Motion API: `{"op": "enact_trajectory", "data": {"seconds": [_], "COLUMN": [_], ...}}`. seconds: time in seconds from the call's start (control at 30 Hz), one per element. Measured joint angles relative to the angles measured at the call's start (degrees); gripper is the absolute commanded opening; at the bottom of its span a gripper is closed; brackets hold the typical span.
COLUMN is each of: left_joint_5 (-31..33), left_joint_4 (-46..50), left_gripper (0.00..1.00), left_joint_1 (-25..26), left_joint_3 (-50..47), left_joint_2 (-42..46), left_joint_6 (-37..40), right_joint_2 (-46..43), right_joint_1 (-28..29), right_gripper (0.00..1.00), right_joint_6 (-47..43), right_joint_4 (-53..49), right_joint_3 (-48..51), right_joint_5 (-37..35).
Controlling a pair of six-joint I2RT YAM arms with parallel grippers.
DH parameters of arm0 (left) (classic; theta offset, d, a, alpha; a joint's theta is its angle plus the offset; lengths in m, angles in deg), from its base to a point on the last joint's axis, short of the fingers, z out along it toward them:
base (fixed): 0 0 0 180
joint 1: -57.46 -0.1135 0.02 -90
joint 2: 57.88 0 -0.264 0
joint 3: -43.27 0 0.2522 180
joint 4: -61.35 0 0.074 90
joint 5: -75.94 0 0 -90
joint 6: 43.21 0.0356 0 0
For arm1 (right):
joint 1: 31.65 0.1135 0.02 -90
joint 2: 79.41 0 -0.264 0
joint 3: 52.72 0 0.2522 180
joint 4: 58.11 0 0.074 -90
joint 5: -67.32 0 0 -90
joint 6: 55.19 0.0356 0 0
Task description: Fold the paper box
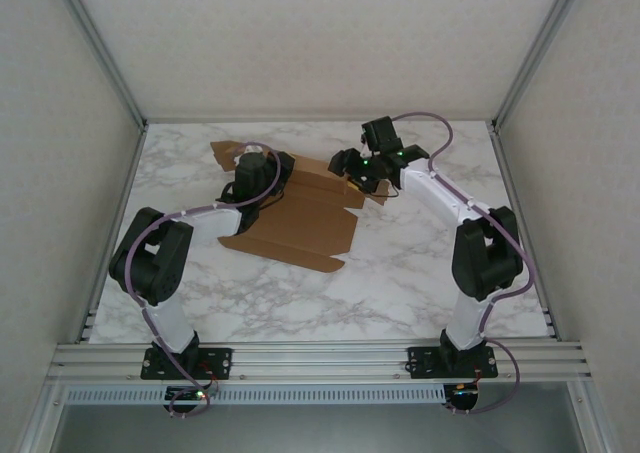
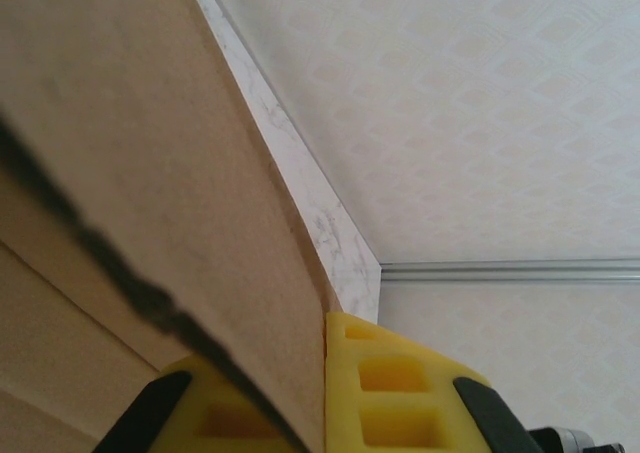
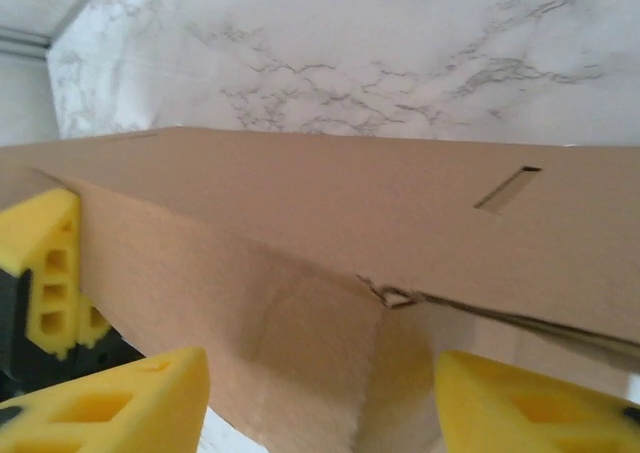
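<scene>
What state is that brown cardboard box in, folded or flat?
Partly folded: the paper box lies mostly spread on the table, with its far edge panels bent up.

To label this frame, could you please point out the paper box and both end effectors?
paper box [image 1: 305,221]: top external view, its flat middle panel.
left end effector [image 2: 290,378]: left wrist view, midway between fingertips.
right end effector [image 3: 322,373]: right wrist view, midway between fingertips.

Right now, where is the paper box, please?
In the top view the paper box lies near the table centre, left pincer shut on it, right pincer at its far-right corner.
</scene>
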Motion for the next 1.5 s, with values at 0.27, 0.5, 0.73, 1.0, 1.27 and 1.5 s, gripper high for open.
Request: {"op": "enact_trajectory", "data": {"seconds": [0.27,0.5,0.73,1.0,1.27,1.5], "left_joint_5": [0.7,0.9,0.9,0.92,0.94,1.14], "left_joint_4": [-0.44,-0.68,-0.68,-0.9,-0.9,-0.87], "left_gripper": [0.0,0.0,0.0,0.0,0.01,0.01], "left_joint_1": [-0.07,-0.02,0.0,0.0,0.0,0.09], "left_joint_3": [-0.37,-0.63,-0.68,-1.03,-1.03,-1.03], "left_joint_2": [0.04,0.17,0.17,0.37,0.37,0.37], "left_joint_6": [-0.68,-0.87,-1.09,-1.11,-1.09,-1.09], "right_joint_2": [0.09,-0.15,-6.1,-16.96,-12.22,-8.02], "right_joint_1": [-0.24,-0.22,-0.2,0.85,6.56,6.86], "right_gripper": [0.29,0.59,0.64,0.25,0.17,0.16], "right_joint_6": [4.07,2.6,-3.02,-6.93,-5.73,-2.97], "right_joint_4": [5.6,6.49,5.6,3.82,6.64,14.47], "right_joint_3": [2.25,3.41,9.16,16.83,25.03,27.71], "right_joint_5": [1.14,0.26,-3.13,-9.46,-13.35,-17.9]}}
